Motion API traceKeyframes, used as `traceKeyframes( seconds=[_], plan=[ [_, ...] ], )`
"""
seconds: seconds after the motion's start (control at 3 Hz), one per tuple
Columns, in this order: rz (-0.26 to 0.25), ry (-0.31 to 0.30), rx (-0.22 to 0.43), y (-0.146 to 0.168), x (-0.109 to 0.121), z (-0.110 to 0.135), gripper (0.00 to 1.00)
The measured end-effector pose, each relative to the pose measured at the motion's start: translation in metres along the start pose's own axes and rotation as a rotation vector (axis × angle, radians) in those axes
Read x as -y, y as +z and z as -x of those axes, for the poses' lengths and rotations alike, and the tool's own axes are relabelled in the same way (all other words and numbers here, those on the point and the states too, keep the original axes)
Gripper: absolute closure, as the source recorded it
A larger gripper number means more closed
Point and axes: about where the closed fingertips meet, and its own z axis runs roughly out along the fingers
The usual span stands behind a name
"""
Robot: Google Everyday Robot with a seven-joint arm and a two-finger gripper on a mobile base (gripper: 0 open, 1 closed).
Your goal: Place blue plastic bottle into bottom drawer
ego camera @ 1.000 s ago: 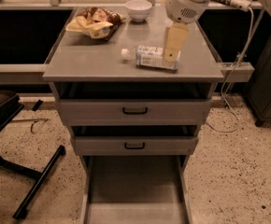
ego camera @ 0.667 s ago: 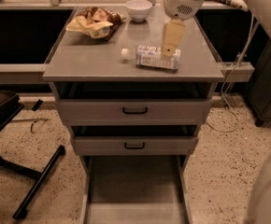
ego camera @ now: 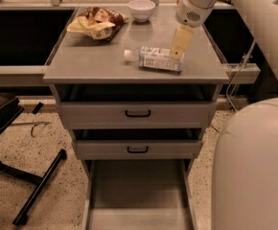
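Observation:
The blue plastic bottle (ego camera: 156, 59) lies on its side on the grey cabinet top, white cap to the left. My gripper (ego camera: 179, 51) hangs from the white arm at the upper right and points down at the bottle's right end, touching or just above it. The bottom drawer (ego camera: 138, 200) is pulled out under the cabinet, and its flat grey floor has nothing on it.
A yellow snack bag (ego camera: 96, 23) and a white bowl (ego camera: 142, 8) sit at the back of the cabinet top. Two upper drawers with black handles (ego camera: 138, 113) are partly out. Black chair legs (ego camera: 36, 190) stand at the left. My white body (ego camera: 254, 166) fills the lower right.
My gripper has dipped slightly toward the bottle's right end. My white body has come into view at the lower right. The bottle has not moved.

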Motion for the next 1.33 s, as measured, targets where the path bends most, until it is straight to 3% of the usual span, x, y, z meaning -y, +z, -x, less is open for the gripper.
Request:
traceKeyframes(
  seconds=[0.33, 0.67, 1.33],
  plan=[
    [0.046, 0.015, 0.033, 0.021, 0.002, -0.002, 0.00],
    [0.046, 0.015, 0.033, 0.021, 0.002, -0.002, 0.00],
    [0.117, -0.041, 0.037, 0.070, -0.013, 0.017, 0.00]
  ],
)
